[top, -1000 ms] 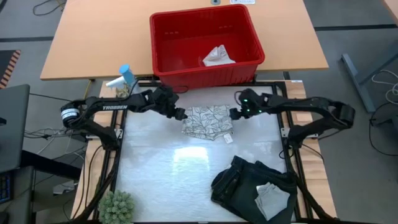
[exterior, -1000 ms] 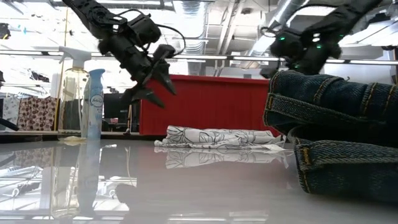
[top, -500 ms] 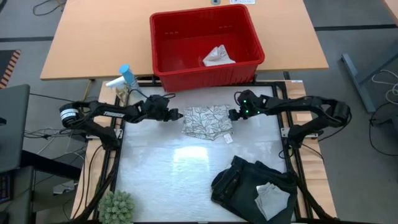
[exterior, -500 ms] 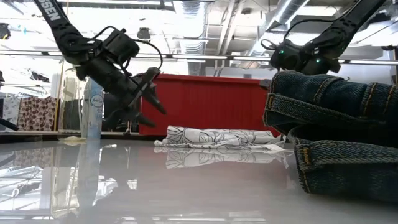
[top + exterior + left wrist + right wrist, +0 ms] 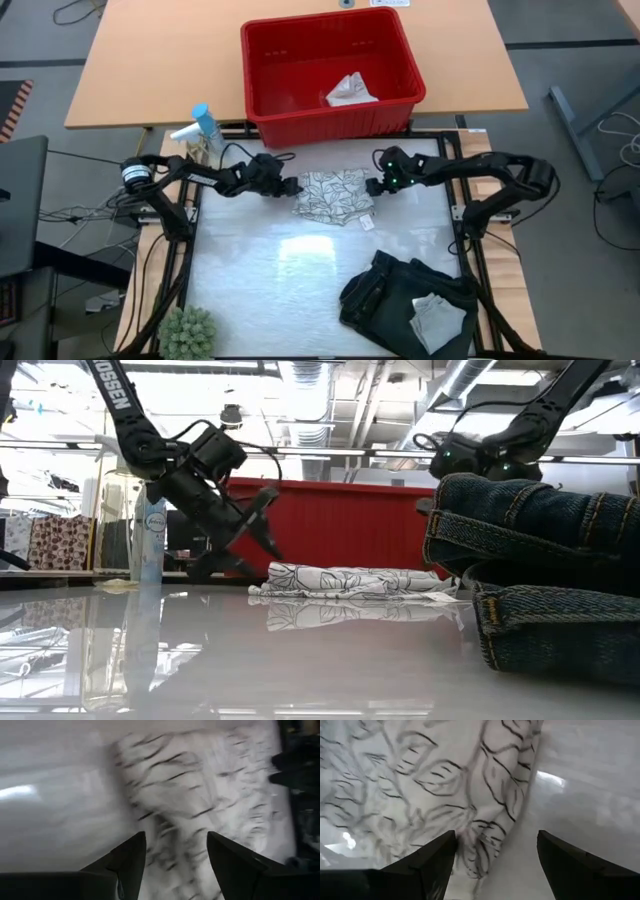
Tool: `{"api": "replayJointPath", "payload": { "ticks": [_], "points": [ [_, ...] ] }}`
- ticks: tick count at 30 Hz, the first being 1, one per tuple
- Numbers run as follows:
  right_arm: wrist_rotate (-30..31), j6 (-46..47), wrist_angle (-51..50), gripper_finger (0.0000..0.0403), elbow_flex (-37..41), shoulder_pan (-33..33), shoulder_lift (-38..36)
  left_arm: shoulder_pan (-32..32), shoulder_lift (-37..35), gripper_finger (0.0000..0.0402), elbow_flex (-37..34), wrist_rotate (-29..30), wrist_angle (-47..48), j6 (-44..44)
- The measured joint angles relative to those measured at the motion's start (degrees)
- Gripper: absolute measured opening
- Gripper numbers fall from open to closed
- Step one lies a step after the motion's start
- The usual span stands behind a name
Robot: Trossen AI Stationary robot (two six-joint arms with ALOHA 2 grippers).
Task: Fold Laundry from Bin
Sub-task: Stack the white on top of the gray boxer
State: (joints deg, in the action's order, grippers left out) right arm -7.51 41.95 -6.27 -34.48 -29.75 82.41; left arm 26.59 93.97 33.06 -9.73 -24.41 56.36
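Note:
The white-grey leaf-patterned cloth (image 5: 333, 195) lies flat on the table just in front of the red bin (image 5: 300, 118). It also shows in the low view (image 5: 350, 582). My left gripper (image 5: 292, 187) is open and low at the cloth's left edge (image 5: 165, 820), with its fingers on either side of the edge. My right gripper (image 5: 372, 185) is open over the cloth's right edge (image 5: 490, 820). A small whitish cloth (image 5: 350, 90) lies inside the bin. The dark garment (image 5: 395, 295) lies at the near right, with a folded grey piece (image 5: 437, 320) on it. My left gripper comes slanting down from the table's left at the leaf-patterned cloth's left edge (image 5: 268, 570), fingers apart; I cannot tell whether a finger touches the cloth. My right gripper's fingertips are hidden behind the dark garment in the low view; I cannot tell whether they touch.
A blue-capped spray bottle (image 5: 200, 125) stands at the far left beside the bin. A small green plant (image 5: 188, 332) sits at the near left corner. The dark garment (image 5: 540, 580) fills the near right of the low view. The table's middle (image 5: 300, 260) is bare.
My left gripper has come down from above the table to just over its surface, drawing back a little toward the left edge and then returning to the leaf-patterned cloth's left edge. It has stayed open. The cloth has not moved.

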Motion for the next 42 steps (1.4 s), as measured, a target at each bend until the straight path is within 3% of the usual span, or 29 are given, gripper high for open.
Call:
{"api": "replayJointPath", "payload": {
  "ticks": [8, 18, 35, 42],
  "points": [
    [-0.37, -0.53, 2.14, 0.0302, -0.07, 0.00, 2.18, -0.19, -0.70, 0.0200, -0.05, 0.06, 5.47, -1.25],
    [-0.37, -1.51, 2.08, 0.0302, -0.07, 0.11, 2.19, -1.01, -0.13, 0.0200, -0.05, 4.71, 0.10, 2.40],
    [-0.09, -1.91, 2.35, 0.0302, 0.00, 0.03, 2.23, -1.55, -0.11, 0.0200, 0.03, 8.49, 2.88, 5.56],
    [-0.10, -2.04, 2.46, 0.0302, 0.00, 0.03, 2.23, -2.33, -0.05, 0.0200, 7.32, 9.04, 11.18, -0.29]
  ]
}}
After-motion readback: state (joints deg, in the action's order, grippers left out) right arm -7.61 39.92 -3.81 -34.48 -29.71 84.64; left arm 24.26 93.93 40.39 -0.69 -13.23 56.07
